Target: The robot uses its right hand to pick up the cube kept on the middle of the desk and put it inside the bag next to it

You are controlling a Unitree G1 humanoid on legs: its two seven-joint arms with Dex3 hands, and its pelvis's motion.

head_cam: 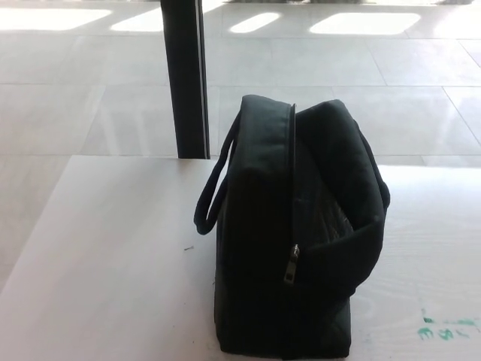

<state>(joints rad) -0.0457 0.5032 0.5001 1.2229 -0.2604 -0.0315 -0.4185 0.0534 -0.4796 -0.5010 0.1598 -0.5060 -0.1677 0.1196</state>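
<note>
1. Head view is all we get, just 1 camera, looking down at the desk (105,256) and the floor past it.
2. We can't find either hand anywhere in the shot, so we can't tell if the fingers are spread, pressed together or pinching anything.
3. The bag (293,233) is the big thing here. It's black, standing upright on the desk, a bit right of the middle of the picture, with its bottom edge almost at the lower border.
4. A zipper line runs down the end facing us, and the zipper pull (290,266) hangs about halfway down that end.
5. The top of the bag looks parted along the zipper, with the right half bulging out and sagging a little. We can't see inside from this angle.
6. A black handle (213,194) loops out from the left side of the bag and hangs clear of the desk surface.
7. The cube doesn't show in this view, so we can't tell where it is.
8. Some green scribble marks (443,329) sit on the desk at the lower right, near the bag but not touching it.
9. A dark post (186,75) stands upright behind the desk's far edge, just left of the bag.
10. The floor (75,90) is pale shiny tile with bright light patches at the top.
</note>
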